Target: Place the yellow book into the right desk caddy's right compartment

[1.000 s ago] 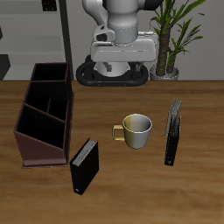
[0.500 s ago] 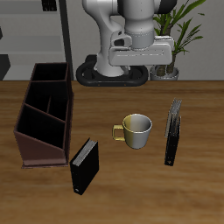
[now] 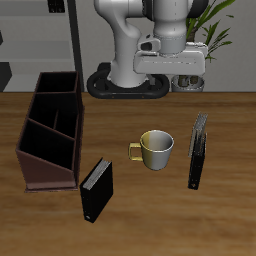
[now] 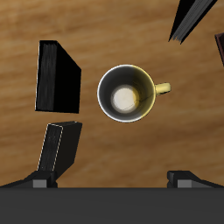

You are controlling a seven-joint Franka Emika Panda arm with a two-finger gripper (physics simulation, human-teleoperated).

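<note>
Upright on the table stood the thin, flat, dull tan-grey yellow book (image 3: 200, 126), near the table's back and well apart from the right desk caddy (image 3: 40, 150). In the wrist view the yellow book (image 4: 53, 151) showed as a slim greyish slab with a dark side face. Just beside it, on the side nearer the table's front edge, stood a thicker black book (image 3: 195, 163); whether the two touched could not be told from the exterior view, while the wrist view showed a strip of wood between this black book (image 4: 57, 77) and the yellow one.

Next over sat a whitish-grey mug with a gold handle (image 3: 156, 149), upright and open-mouthed, between the pair of books and the caddy. A second black book (image 3: 97, 188) stood closer to the front edge, near the caddy's front corner.

The caddy, a dark reddish-brown wooden open-top box with sloped walls and inner dividers, held nothing that could be seen. Its right compartment (image 3: 58, 88) was the rectangular end section farthest back.

The two-finger gripper (image 3: 178, 74) hung high over the table's back. It was spread wide and grasped nothing: the wrist view showed its fingertips (image 4: 38, 180) set far apart.
</note>
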